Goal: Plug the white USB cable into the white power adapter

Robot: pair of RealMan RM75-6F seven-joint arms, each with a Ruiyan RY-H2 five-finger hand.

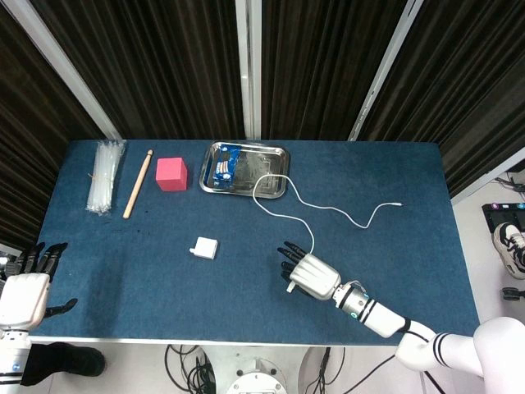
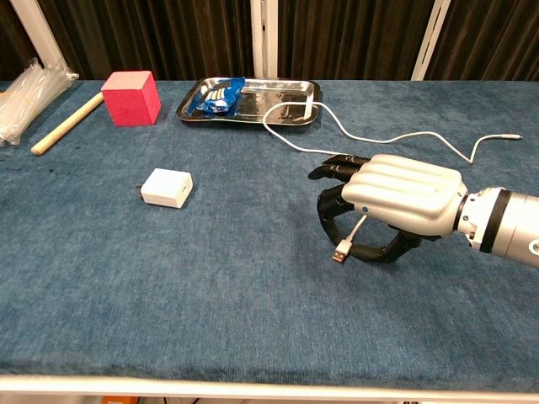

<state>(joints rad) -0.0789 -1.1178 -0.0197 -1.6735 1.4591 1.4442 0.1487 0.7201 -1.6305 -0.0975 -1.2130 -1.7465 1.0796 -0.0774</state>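
Right hand (image 2: pixel 396 206) low over the counter (image 2: pixel 253 320), fingers curled round the plug end of the cable (image 2: pixel 354 229); thumb closed in against the plug, so it holds it. Plug (image 2: pixel 338 255) sticks out below the fingertips, tilted, tip near or on the cloth, can't tell which. The hold is on the plug body, not the cord behind it.

Adapter (image 2: pixel 167 187) lies flat on the counter, well apart from the right hand, on its thumb side and a bit further back. Nothing holds it. Port side not visible from here.

Beyond the right hand the cable runs back in a loop to the tray (image 2: pixel 253 110) rim, then trails off past the wrist to its small free end (image 2: pixel 509 135).

Left hand (image 1: pixel 25 291) at the near counter edge, far from everything, fingers spread, holds nothing.

Risks, as I judge them:
- Plug is held just by the fingertips, so it may twist and meet the port skewed.
- Loose adapter will likely slide when pushed unless the left hand pins it.
- Cable loop on the tray rim could snag and drag when the right hand travels.
- Plug face might be wrong way up.

Far back: red block (image 2: pixel 131 97), stick (image 2: pixel 67 124), straws (image 2: pixel 25 101).
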